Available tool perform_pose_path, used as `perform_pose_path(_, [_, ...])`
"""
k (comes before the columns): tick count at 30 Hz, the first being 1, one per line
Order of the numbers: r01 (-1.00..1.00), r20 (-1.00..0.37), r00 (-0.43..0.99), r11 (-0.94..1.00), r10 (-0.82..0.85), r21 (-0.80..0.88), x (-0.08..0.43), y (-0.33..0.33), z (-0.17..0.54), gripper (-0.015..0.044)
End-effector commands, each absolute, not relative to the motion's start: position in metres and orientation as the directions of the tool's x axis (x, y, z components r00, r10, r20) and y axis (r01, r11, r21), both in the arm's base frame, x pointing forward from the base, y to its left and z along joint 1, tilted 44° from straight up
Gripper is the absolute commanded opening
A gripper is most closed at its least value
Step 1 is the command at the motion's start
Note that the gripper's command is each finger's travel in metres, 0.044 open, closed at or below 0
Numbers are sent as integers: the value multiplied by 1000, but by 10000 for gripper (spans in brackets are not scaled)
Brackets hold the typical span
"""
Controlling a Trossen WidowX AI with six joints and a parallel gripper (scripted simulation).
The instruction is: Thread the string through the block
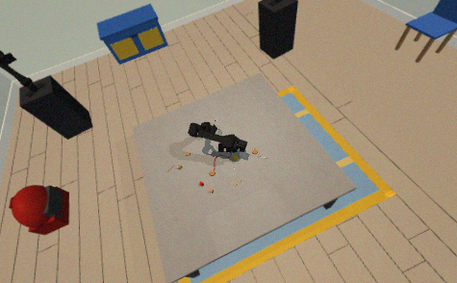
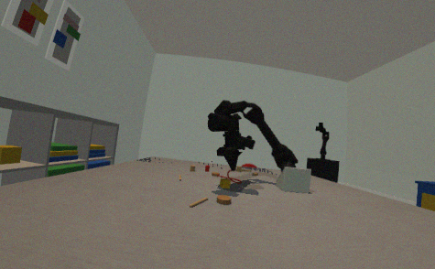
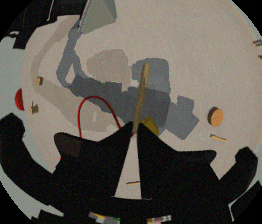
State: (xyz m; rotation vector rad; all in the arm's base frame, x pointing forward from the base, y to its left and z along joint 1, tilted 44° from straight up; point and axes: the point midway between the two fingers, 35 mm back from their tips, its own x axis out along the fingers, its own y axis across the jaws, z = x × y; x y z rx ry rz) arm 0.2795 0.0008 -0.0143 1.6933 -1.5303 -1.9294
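While the jaws are pinched together on a thin wooden stick [image 3: 141,97], the gripper [image 1: 233,149] [image 2: 233,168] [image 3: 135,125] hangs over the table [image 1: 275,192] [image 2: 115,229] [image 3: 182,30], close to the yellow block [image 1: 235,158] [image 2: 225,183] [image 3: 151,126]. The wrist view shows the stick's long free portion extending from the fingertips past the yellow block; the top and exterior views do not resolve it. The top view shows the red string [image 1: 215,164] [image 2: 234,179] [image 3: 99,98] running from a round button [image 1: 212,173], down and left of the yellow block in that view, to the gripper. The wrist view shows the string as a loop, with the button end out of sight. A wooden disc [image 1: 254,151] [image 2: 223,199] [image 3: 215,117] and a loose stick [image 1: 262,157] [image 2: 199,202] [image 3: 218,138] lie near the yellow block, apart from it. The exterior view shows the yellow block on the table, with a pale block [image 2: 297,179] [image 3: 100,17] well to its right. In the wrist view, the gripper partly covers the yellow block. The hole is not discernible, and contact between the held stick and the yellow block cannot be determined.
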Motion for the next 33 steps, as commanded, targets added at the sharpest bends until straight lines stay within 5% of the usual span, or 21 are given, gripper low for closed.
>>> perform_pose_path(1, [-441,-646,-354,-488,-677,753,282,-3,-11,0])
perform_pose_path(33, [-118,-620,-406,-634,-671,764,296,-34,10,0])
